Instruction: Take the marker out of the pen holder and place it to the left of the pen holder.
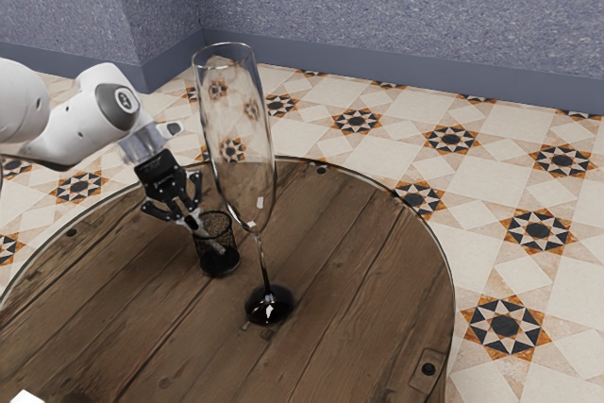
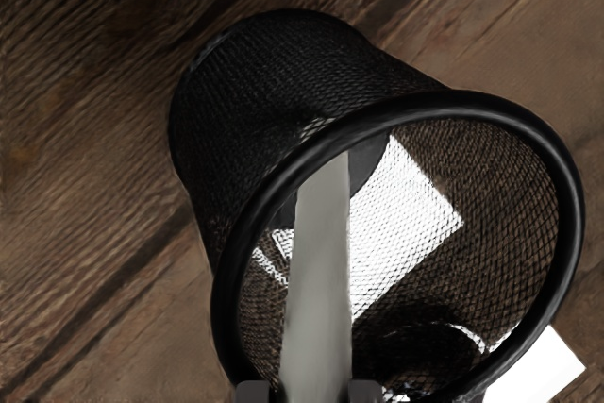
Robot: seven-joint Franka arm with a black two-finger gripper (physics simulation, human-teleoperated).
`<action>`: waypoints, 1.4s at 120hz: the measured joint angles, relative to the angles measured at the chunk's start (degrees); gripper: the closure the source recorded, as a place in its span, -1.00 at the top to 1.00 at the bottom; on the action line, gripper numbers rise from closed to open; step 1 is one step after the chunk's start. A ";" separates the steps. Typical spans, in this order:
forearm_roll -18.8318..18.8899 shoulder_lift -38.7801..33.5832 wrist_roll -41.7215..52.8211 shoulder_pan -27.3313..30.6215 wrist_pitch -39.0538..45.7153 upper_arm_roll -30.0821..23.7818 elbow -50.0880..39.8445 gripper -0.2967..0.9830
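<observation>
One pen holder [image 2: 571, 214] is in the scene, with one marker [image 2: 319, 309] in it. The count also gives one stemmed glass [image 1: 236, 139] (a tall one, at that), one round table [image 1: 368, 280] and one tiled floor [image 1: 491, 186]. There is one robot arm [image 1: 71, 129], carrying one gripper [image 1: 188, 218] with two fingers [image 2: 366, 392]. At least three dark studs [image 1: 427, 368] dot the tabletop's edge.

Domestic or café-type room, can't tell which. Star-patterned tile floor [image 1: 453, 140], speckled blue-grey walls [image 1: 396, 11] with plain baseboard [image 1: 377, 69], round wood-plank table [image 1: 363, 266], tall stemmed glass [image 1: 253, 186] on it.
</observation>
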 joint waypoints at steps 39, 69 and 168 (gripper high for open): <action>11.63 -6.22 -2.42 0.00 -7.55 1.51 7.77 -0.68; 25.90 -4.45 -4.50 -1.07 -4.29 3.36 9.64 -0.69; 28.09 4.92 -6.45 -3.66 40.91 2.67 1.14 -0.52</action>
